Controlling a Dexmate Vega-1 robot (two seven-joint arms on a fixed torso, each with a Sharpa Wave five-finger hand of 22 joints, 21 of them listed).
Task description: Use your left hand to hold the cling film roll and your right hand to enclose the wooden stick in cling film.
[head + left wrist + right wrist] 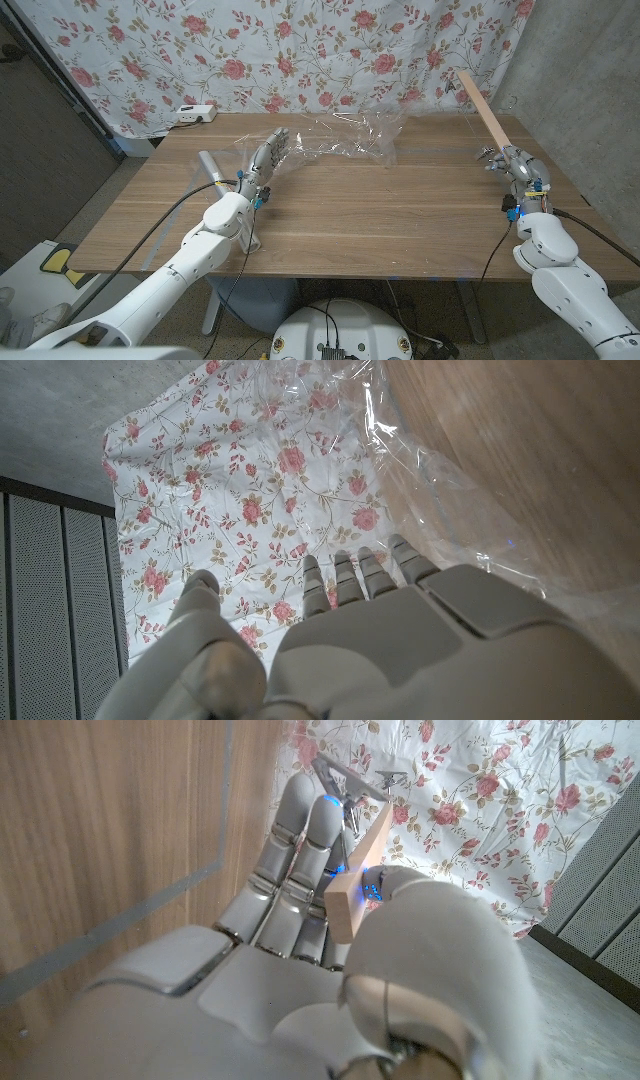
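The cling film roll lies on the wooden table near its left side, with a crumpled sheet of cling film pulled out from it across the far middle of the table. The film looks nearly weightless, limp and clingy; it will likely fold onto itself and tear if tugged at one spot, so a broad hold on the roll's stiff body is the safer place to steady it. The left hand is raised beside the roll, its fingers extended and close together, thumb set apart, holding nothing that I can see; whether they touch the film sheet I cannot tell.

The wooden stick is a light, rigid, flat slat, smooth but not slippery, and easy to lever out of a grip held at one end. The right hand pinches its lower end at the table's right side, with the stick angling up and away toward the floral curtain. In the right wrist view the thumb presses the stick's end against the curled fingers. Stick and film sheet are well apart
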